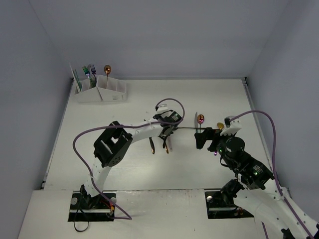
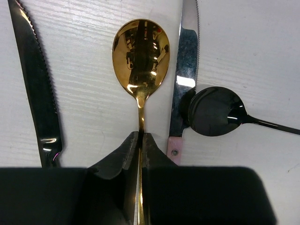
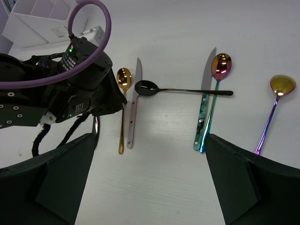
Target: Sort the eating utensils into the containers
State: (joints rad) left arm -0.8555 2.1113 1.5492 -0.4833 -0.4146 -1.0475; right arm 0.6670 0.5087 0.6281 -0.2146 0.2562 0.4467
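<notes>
Overhead looks down; both close wrist views share gold spoon (image 2: 140, 51).

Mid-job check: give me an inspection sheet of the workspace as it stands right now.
Surface: white table, no spills seen.
Job's things: gold spoon, black knife, pink-handled knife, black spoon, teal-handled knife, iridescent spoon, purple-handled spoon on table; white rack holds forks, copper spoon.
Clutter: nothing seen.
Grippers: left gripper shut on gold spoon's handle; right gripper open, holding nothing.
Cables: purple cables loop above both arms.
Surroundings: grey walls.
</notes>
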